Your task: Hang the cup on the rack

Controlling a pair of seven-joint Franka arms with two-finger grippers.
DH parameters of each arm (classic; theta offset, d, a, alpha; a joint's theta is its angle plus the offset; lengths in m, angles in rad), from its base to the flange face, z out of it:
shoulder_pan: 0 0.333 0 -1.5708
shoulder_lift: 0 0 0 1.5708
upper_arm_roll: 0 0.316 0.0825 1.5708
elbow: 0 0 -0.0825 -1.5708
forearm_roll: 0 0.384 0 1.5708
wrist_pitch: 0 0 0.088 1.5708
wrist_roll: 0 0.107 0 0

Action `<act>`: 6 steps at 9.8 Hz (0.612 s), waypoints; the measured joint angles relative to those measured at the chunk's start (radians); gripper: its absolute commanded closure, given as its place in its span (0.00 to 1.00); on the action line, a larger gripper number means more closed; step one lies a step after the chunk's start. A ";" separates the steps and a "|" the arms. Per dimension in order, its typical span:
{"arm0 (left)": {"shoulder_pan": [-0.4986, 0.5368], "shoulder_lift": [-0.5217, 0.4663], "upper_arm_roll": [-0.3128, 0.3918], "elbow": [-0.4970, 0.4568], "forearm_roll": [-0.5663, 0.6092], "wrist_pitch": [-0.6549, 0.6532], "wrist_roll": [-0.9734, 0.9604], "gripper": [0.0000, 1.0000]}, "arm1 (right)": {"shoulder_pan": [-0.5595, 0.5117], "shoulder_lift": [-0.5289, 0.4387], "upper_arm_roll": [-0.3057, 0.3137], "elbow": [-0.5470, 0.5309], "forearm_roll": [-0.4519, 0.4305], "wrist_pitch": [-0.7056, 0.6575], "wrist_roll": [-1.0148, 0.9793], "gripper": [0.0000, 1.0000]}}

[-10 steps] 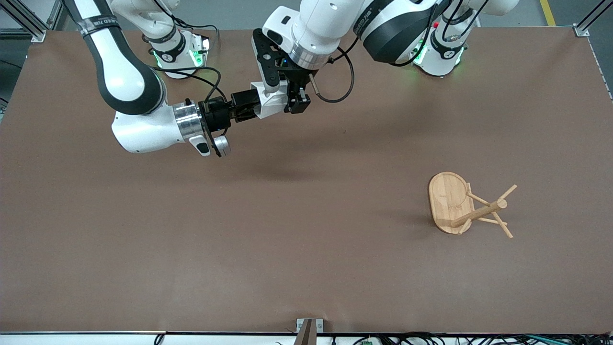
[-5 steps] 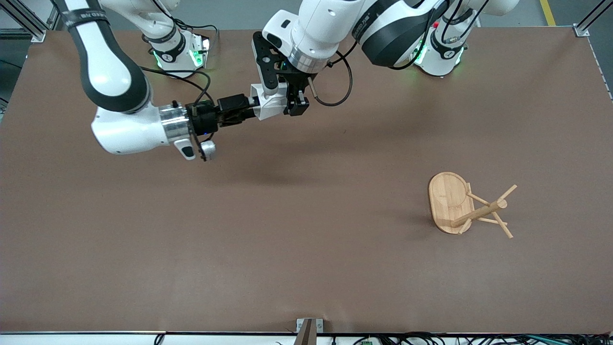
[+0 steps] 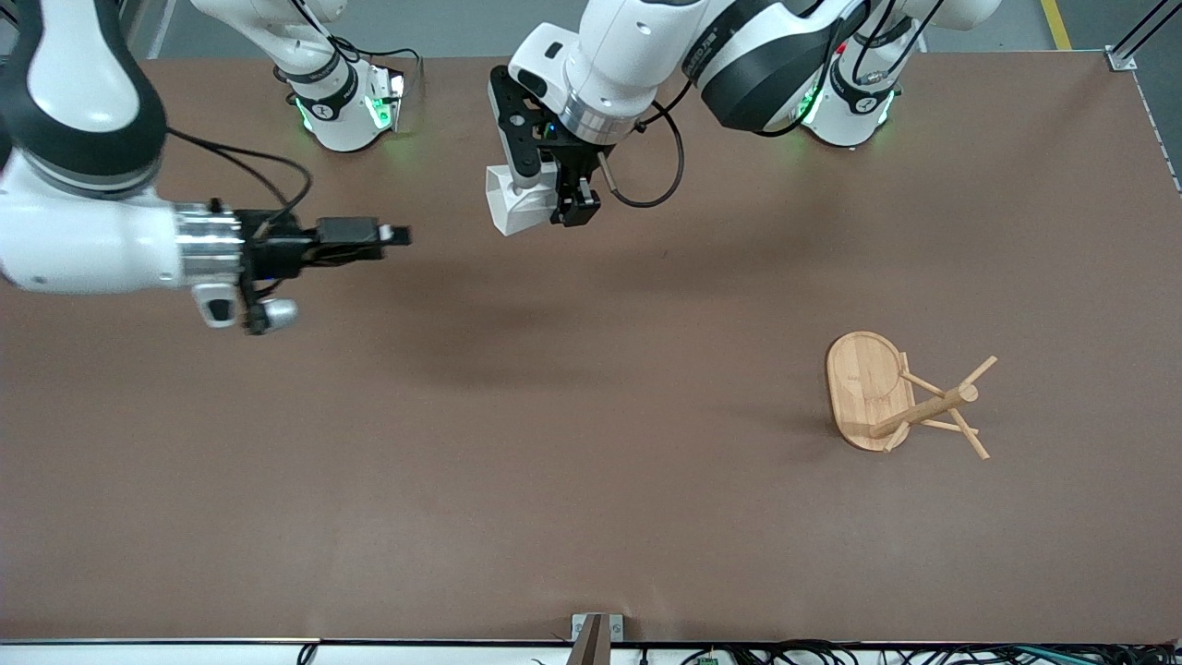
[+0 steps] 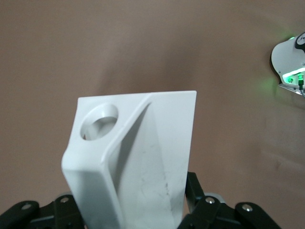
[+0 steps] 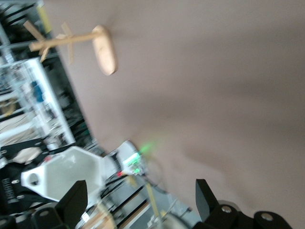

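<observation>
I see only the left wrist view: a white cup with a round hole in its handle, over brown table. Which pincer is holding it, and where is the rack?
Observer: The left pincer is shut on the cup, up in the air between the two bases.
Operator: Is the right pincer also touching it?
Observer: No. The right pincer is open and apart from it, toward the right arm's end.
Operator: And the rack?
Observer: The rack stands on the table toward the left arm's end, no cup on it.
</observation>
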 measured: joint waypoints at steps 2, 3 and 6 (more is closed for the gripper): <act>0.064 -0.013 0.003 0.001 0.000 -0.030 -0.075 1.00 | -0.002 -0.021 -0.059 0.030 -0.284 0.032 0.037 0.00; 0.095 -0.017 0.004 0.001 0.000 -0.041 -0.142 1.00 | -0.002 -0.040 -0.079 0.034 -0.436 0.079 0.064 0.00; 0.164 -0.018 0.007 0.000 0.005 -0.052 -0.396 1.00 | 0.021 -0.092 -0.156 0.103 -0.739 0.088 0.084 0.00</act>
